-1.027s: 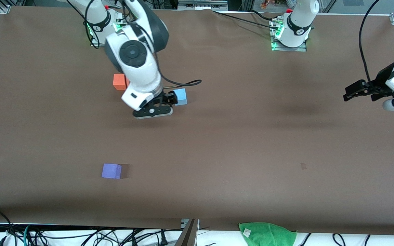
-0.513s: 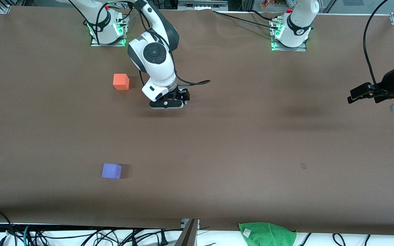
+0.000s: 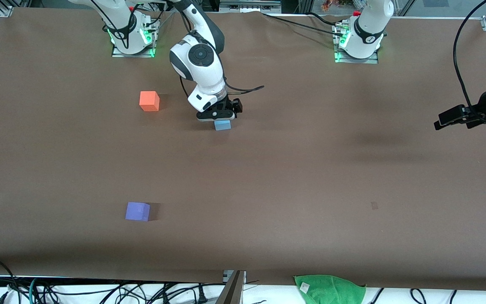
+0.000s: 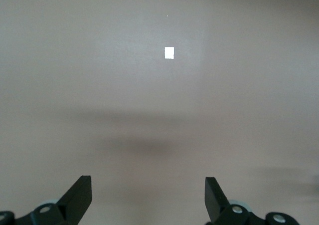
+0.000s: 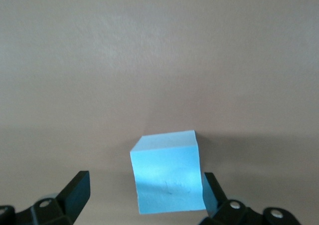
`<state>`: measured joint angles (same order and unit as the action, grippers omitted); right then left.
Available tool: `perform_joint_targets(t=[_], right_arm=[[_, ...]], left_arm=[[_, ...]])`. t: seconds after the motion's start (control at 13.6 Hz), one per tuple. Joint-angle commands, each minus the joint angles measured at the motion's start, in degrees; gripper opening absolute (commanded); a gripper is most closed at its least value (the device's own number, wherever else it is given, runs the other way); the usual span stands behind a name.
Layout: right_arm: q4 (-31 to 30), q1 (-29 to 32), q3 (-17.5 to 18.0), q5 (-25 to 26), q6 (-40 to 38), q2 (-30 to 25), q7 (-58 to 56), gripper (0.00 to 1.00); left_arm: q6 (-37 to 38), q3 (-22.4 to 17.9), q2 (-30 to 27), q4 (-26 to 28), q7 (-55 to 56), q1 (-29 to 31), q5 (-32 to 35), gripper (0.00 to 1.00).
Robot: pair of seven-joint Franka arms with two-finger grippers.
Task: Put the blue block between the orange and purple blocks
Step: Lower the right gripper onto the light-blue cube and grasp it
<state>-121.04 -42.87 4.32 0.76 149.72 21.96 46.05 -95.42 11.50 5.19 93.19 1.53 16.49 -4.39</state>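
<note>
Front view showing right tool (image 3: 222, 119) spread wide over blue block (image 3: 222, 125) sitting on table (image 3: 310, 169), at three o'clock from orange block (image 3: 149, 101) and one o'clock from purple block (image 3: 137, 211), with left tool (image 3: 440, 122) waiting, spread apart, at its table end.

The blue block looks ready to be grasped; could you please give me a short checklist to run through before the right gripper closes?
1. Right gripper open: ok.
2. Blue block between the fingers: ok, though nearer one finger and slightly rotated.
3. Block resting on the table: ok.
4. Gap between orange block and purple block free: ok.
5. Left gripper waiting open at the left arm's end of the table: ok.
</note>
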Motion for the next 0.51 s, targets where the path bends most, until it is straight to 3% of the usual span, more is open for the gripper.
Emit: perform_joint_targets(t=[0.0,0.22,0.44], right_arm=[[-3.5,-0.38,-0.11,2.13,2.86,-1.31,0.44,1.0],[-3.59,-0.38,-0.19,6.53,2.77,-0.79,0.18,1.0],[-3.59,-0.38,-0.19,10.75,3.03,0.53,0.35,1.0]], left_arm=[[-0.38,-1.21,0.34,-1.08,1.01,-0.75,-1.32,1.0],[-0.47,-11.56,0.08,-1.08,1.45,-11.37,-1.23,1.0],[-0.99,-11.77,0.08,-1.25,2.16,-11.4,-1.41,1.0]])
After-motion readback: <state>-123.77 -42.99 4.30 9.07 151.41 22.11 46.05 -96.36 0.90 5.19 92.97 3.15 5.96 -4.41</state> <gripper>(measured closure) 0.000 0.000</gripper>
